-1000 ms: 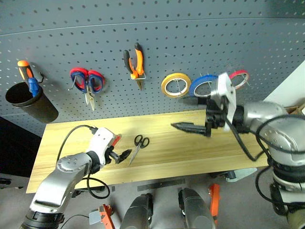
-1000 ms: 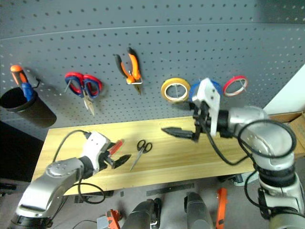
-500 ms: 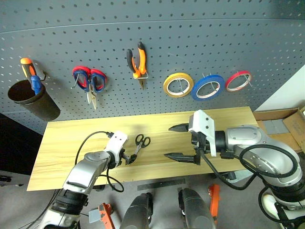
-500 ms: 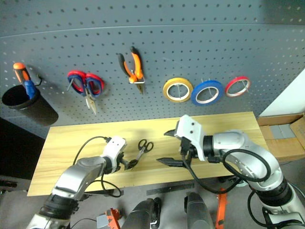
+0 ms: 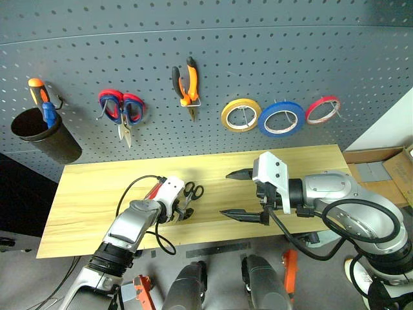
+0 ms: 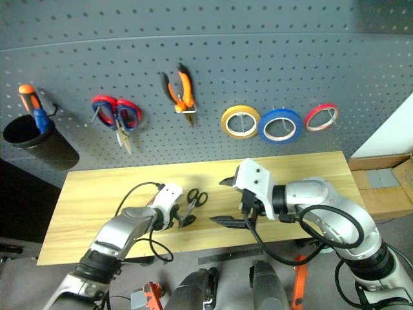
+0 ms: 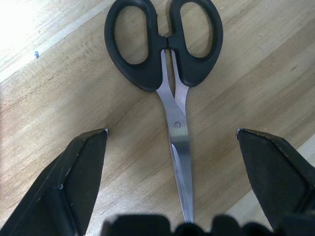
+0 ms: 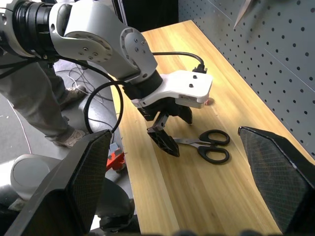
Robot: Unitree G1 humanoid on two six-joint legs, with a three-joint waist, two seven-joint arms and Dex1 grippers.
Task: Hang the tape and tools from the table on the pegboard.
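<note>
Reaching lower now, the open left gripper (image 7: 172,147) straddles the black scissors (image 5: 189,194) on the table (image 5: 84,194), while pliers (image 5: 183,81) and blue tape (image 5: 281,119) hang on the pegboard (image 5: 258,51); the right gripper (image 5: 242,194) waits open.

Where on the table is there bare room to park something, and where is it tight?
Free: the table's left stretch, under the black cup, and its right end below the red tape roll. Crowded: the middle, where the open left claw straddles the black scissors and the open right claw hovers beside.
</note>
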